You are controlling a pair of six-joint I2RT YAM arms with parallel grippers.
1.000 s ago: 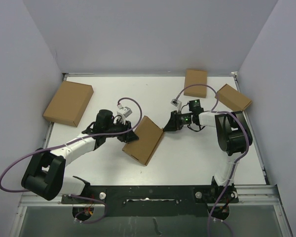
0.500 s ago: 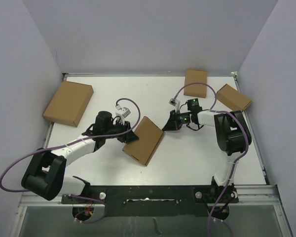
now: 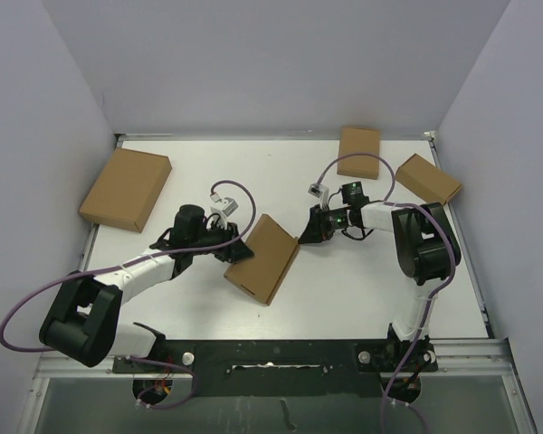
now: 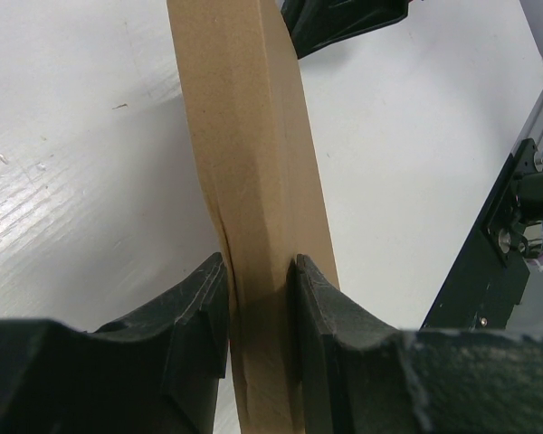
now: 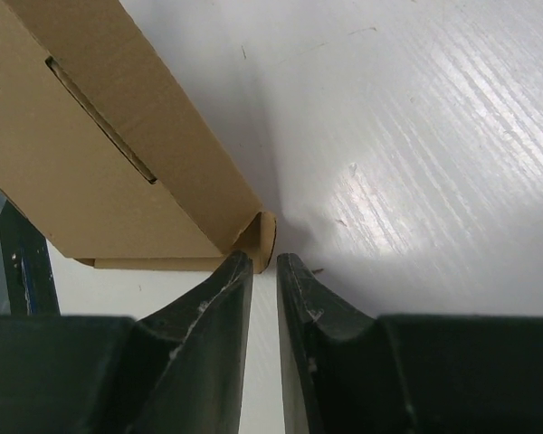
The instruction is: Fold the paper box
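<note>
1. The left gripper (image 4: 261,271) has its jaws clamped on the thin edge of the paper box (image 3: 264,258). The right gripper (image 5: 264,262) has its jaws only narrowly apart, with the edge of the box's corner flap between them.
2. The left arm stretches forward and to the right, low over the table (image 3: 344,298). The right arm bends back to the left, its tips at the box's far right corner.
3. The box sits mid-table, between the two grippers.
4. The right wrist view shows a slit in the box's side wall. Only the left wrist view shows a crease in the cardboard at the grip.
</note>
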